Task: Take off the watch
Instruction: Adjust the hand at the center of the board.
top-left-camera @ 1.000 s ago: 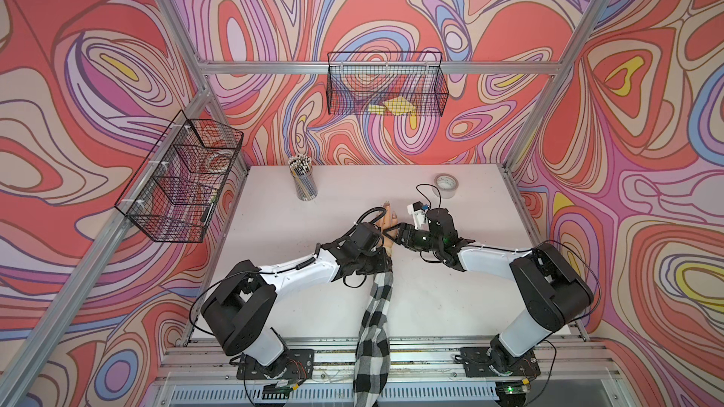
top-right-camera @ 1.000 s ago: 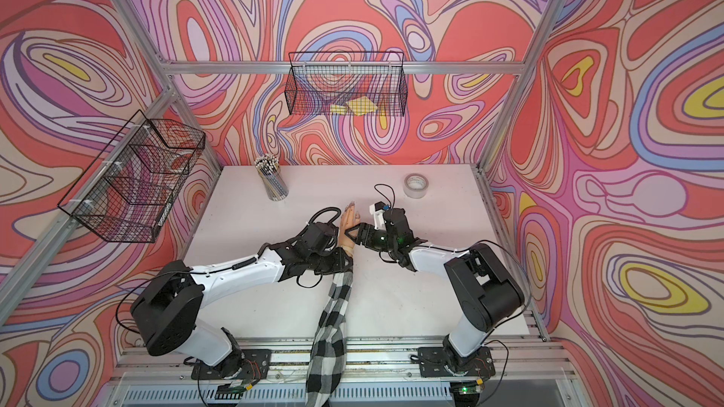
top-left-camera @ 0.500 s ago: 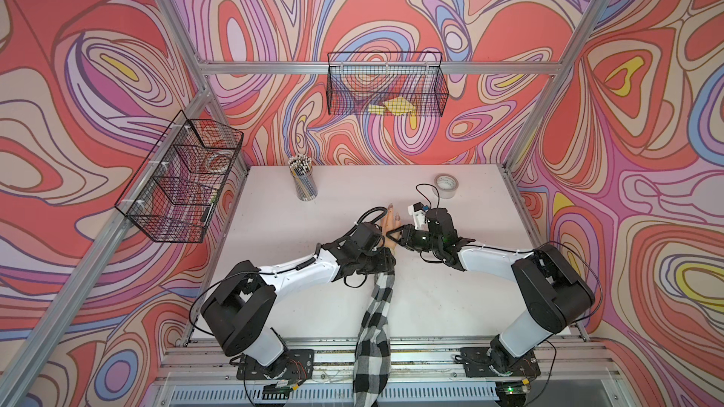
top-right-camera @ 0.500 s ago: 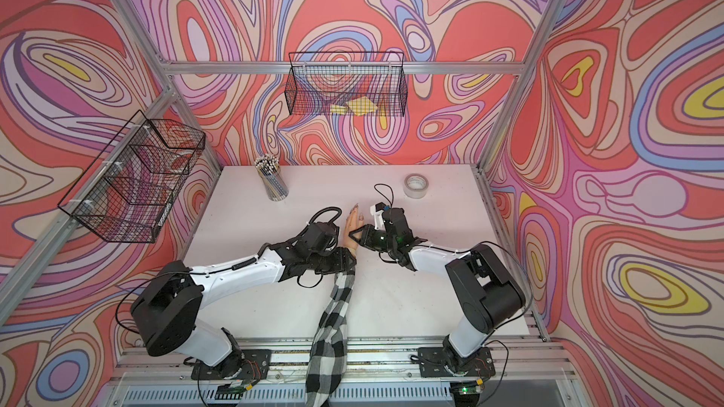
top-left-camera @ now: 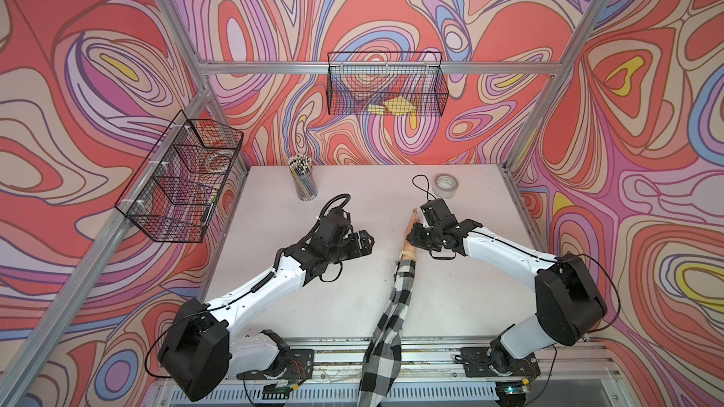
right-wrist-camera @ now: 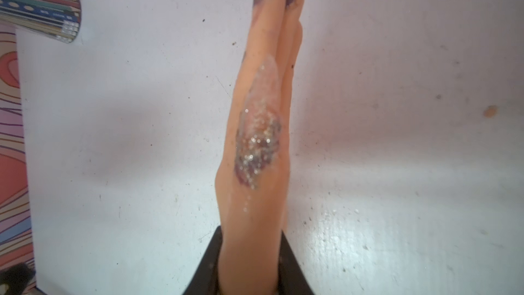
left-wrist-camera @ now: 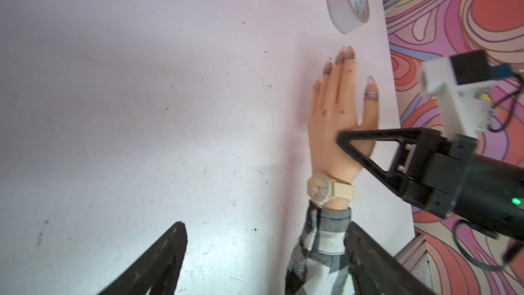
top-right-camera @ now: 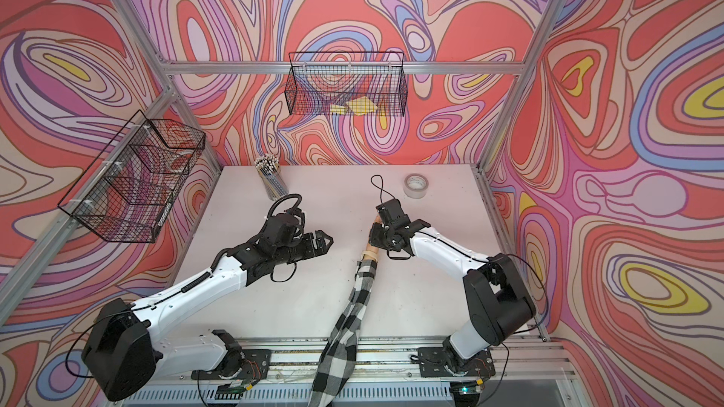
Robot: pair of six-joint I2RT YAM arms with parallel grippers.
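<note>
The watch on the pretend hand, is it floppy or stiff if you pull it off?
Probably floppy: the watch has a slim beige strap bent round the pretend hand, so it should droop. It looks small, so likely light. It sits snug, so it may drag rather than slide off.

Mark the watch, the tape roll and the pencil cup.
watch point(left-wrist-camera: 318, 190): left wrist view, on the dial.
tape roll point(top-left-camera: 445, 193): in a top view, outer wall.
pencil cup point(top-left-camera: 304, 187): in a top view, its side.

Too small in both top views to read: watch point(top-left-camera: 407, 255) point(top-right-camera: 369, 255). Hidden on the far side in the left wrist view: part of its strap point(left-wrist-camera: 343, 191). Cut off at the bottom edge: sleeve point(top-left-camera: 386, 330).
</note>
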